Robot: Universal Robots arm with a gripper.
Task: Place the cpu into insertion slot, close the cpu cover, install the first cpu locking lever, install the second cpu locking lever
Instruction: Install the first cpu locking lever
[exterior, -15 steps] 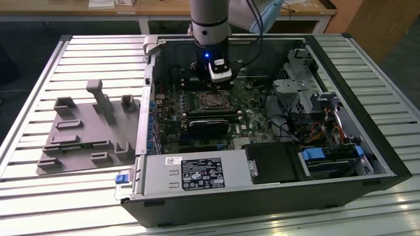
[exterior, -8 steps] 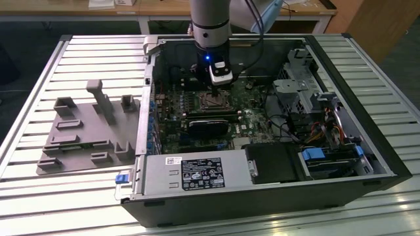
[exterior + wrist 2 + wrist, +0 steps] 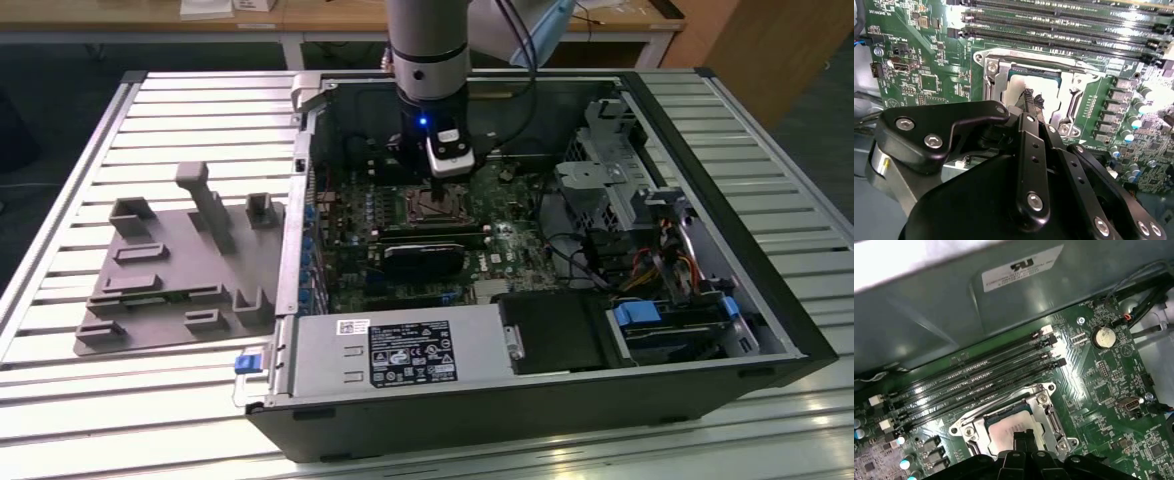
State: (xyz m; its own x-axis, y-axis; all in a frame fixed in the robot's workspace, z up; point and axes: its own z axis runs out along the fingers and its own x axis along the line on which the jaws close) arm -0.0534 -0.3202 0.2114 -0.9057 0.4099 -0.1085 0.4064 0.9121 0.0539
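The claw [image 3: 1024, 439] touches the cpu [image 3: 1006, 432] in the insertion slot [image 3: 1046, 412], fingers pressed together.

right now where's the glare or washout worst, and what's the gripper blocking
In the second wrist view, glare whitens the cpu's metal top in the insertion slot, and the dark gripper hides its lower part. In the first wrist view, the case wall is washed out. In the exterior view, the table slats shine.
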